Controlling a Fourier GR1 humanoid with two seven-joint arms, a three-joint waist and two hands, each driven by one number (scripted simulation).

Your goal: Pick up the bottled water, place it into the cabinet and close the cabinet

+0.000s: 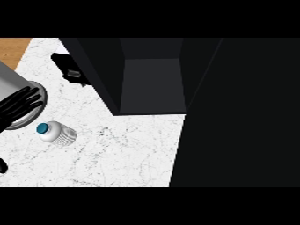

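Marble counter point(126, 154): my left hand point(9, 110) rests spread beside the upright bottled water point(56, 132), cabinet point(152, 79) open for it.

Only one view was given, taken from the robot's head and aimed steeply down at the white marble counter point(126, 154). It sat close enough that the dark cabinet point(152, 74) filled the upper middle and its open door point(250, 114) covered the whole right side. A strip of wooden floor point(6, 48) showed at the upper left corner, beyond the counter's edge.
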